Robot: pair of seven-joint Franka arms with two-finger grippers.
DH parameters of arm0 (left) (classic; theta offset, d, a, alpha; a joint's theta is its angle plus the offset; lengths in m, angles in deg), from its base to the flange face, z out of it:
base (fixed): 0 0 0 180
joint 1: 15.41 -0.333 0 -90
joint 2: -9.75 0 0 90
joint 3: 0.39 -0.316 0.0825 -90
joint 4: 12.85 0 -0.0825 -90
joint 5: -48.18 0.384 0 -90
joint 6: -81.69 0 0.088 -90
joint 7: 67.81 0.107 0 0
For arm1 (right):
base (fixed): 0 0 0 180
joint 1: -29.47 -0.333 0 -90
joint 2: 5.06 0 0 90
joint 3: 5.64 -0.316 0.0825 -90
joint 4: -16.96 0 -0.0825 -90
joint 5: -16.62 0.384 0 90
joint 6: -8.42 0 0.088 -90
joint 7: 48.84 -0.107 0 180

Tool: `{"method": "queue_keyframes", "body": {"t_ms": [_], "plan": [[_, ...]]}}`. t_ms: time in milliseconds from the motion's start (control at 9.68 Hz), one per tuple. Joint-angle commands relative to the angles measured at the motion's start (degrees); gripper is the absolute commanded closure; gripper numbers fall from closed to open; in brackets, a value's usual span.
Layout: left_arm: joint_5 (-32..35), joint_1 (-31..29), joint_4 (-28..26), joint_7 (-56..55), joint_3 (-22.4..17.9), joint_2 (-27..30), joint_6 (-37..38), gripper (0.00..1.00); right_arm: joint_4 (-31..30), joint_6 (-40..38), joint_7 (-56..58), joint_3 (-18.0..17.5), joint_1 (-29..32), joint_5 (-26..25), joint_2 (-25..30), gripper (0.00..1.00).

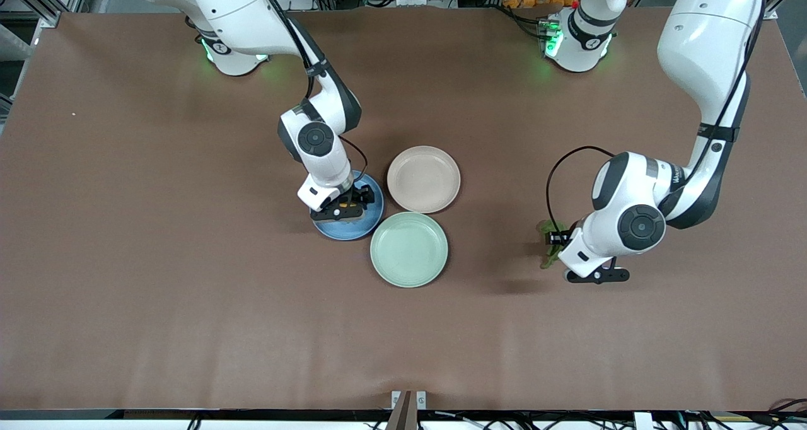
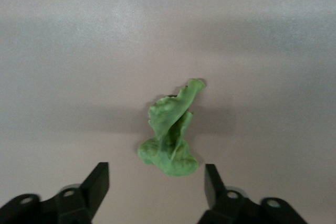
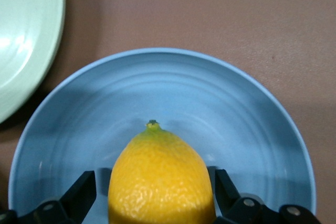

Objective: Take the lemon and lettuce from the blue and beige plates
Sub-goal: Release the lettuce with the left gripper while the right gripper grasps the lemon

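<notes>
A yellow lemon (image 3: 160, 177) lies in the blue plate (image 3: 236, 108), which shows in the front view (image 1: 372, 219) beside the beige plate (image 1: 423, 179). My right gripper (image 3: 155, 182) is low over the blue plate (image 1: 345, 210), open, with a finger on each side of the lemon and a small gap at both. A green lettuce leaf (image 2: 170, 135) lies on the bare table toward the left arm's end (image 1: 548, 244). My left gripper (image 2: 156, 174) is open well above the table (image 1: 561, 246), with the lettuce just ahead of its fingertips. The beige plate holds nothing.
A pale green plate (image 1: 409, 249), holding nothing, sits nearer the front camera than the blue and beige plates and touches both; its rim shows in the right wrist view (image 3: 21, 40). Brown table (image 1: 189, 291) all around.
</notes>
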Motion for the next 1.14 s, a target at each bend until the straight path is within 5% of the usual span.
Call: {"method": "queue_keyframes", "body": {"t_ms": [0,413,723,1033], "plan": [[0.1,-0.6,-5.2,-0.5,1.2,4.5,-0.6,0.0,-0.1,0.7,-0.8,0.4,-0.9,0.8,-0.9,0.05],[-1.7,0.4,-20.3,-0.4,-1.8,15.6,-9.9,0.0,-0.1,-0.1,-2.5,0.3,-0.8,0.8,-0.9,0.44],[-3.6,1.2,-26.8,-0.2,-3.4,25.8,-9.9,0.0,0.3,-0.5,-2.1,0.3,-0.5,0.8,-0.2,0.53],[-6.1,1.9,-27.6,0.6,-4.3,29.9,-9.8,0.0,4.9,-9.9,-2.1,0.4,0.4,0.8,0.3,0.57]]}}
